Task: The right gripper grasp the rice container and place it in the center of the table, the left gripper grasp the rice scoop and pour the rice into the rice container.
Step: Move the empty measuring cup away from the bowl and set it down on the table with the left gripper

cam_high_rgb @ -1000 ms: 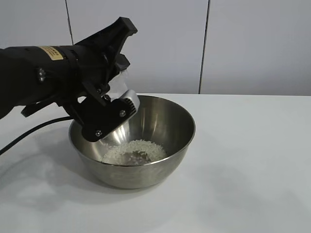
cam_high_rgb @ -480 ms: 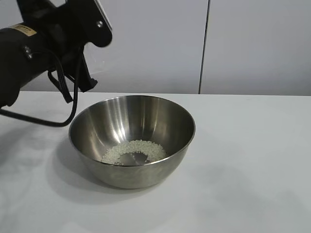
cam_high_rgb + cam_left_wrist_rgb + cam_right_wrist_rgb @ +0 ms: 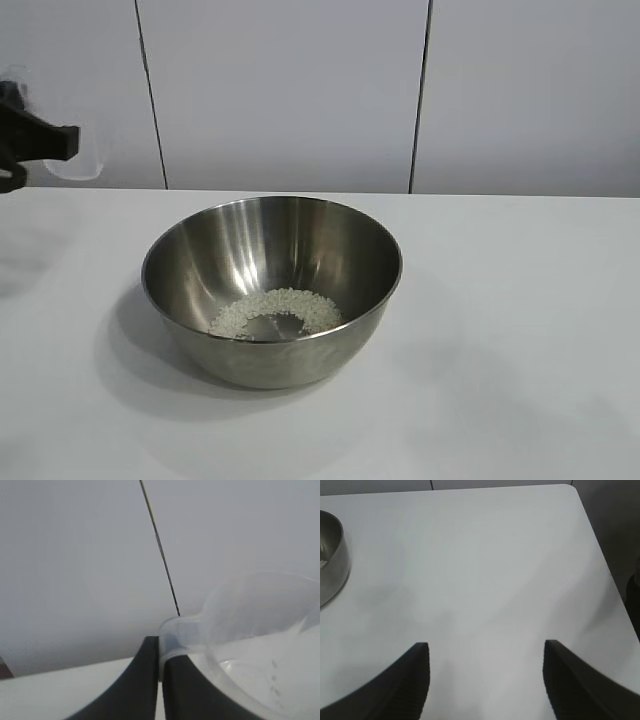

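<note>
While the left gripper (image 3: 40, 143) now sits at the far left edge of the exterior view, well clear of the steel bowl, a second ago it was hanging tilted over the bowl's near-left rim; it has swung away leftward and rolled the cup back toward upright. Its fingers (image 3: 150, 680) are clamped together on the tab handle of the rice scoop (image 3: 260, 645), a clear plastic cup that looks emptied, with only a few specks clinging to its inner wall. To the right of that gripper, and well apart from it, the rice container (image 3: 272, 290) stands upright on the white table (image 3: 520, 330), roughly at its middle, and the rice (image 3: 276, 312) lies in a ring-shaped heap on the bowl's floor, unchanged over the last half second. Farther right, the right gripper (image 3: 485, 680) shows only in its own wrist view: its jaws stand wide apart on nothing, hovering over bare tabletop, with the bowl's rim (image 3: 332, 555) well off to one side of it. Judging from this, both the placing and the pour are done, and what remains is probably only setting the scoop down.
</note>
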Robot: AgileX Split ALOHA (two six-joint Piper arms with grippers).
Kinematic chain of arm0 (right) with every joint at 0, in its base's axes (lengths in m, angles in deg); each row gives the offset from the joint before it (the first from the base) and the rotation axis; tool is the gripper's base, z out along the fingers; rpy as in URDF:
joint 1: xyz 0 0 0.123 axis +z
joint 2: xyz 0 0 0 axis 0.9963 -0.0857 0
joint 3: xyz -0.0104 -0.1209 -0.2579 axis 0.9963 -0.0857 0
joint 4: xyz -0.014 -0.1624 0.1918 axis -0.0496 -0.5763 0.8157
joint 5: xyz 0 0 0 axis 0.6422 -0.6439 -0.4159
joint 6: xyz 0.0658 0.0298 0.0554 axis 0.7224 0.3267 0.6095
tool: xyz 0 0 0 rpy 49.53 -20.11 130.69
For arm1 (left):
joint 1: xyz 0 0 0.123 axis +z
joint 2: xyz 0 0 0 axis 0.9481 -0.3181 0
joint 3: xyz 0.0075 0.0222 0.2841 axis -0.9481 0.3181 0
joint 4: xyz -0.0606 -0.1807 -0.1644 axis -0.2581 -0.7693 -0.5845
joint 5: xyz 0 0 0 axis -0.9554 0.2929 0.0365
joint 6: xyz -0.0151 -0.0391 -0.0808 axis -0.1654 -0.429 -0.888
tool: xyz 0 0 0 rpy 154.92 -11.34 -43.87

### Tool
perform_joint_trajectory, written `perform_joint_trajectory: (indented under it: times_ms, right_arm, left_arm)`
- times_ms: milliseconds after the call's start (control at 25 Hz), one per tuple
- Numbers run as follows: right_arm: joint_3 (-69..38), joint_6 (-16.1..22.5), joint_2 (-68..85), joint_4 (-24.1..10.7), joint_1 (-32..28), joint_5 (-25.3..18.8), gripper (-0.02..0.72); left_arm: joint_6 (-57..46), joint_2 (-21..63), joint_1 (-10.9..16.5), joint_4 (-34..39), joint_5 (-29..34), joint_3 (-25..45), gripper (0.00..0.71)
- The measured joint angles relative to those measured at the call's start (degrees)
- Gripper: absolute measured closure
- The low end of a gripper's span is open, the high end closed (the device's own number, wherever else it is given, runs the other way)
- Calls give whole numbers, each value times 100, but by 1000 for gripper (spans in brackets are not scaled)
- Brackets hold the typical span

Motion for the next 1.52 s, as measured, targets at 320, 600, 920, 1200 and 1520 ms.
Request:
perform_joint_trajectory:
  times_ms: [320, 600, 920, 1200, 1520]
  right_arm:
    - [0, 0, 0, 0, 0, -28, 252]
    - [0, 0, 0, 0, 0, -40, 252]
    - [0, 0, 0, -6, 0, 5, 252]
    - [0, 0, 0, -6, 0, 44, 252]
    - [0, 0, 0, -6, 0, 45, 252]
  left_arm:
    - [-1703, -211, 1542, 2371, -113, 309, 701]
    - [-1683, -1762, 1699, 2650, -420, 283, 701]
    - [-1104, -2077, 1699, 2673, -444, 156, 701]
    - [-975, -2077, 1699, 2673, -457, 134, 659]
    - [-966, -2077, 1699, 2695, -513, 266, 467]
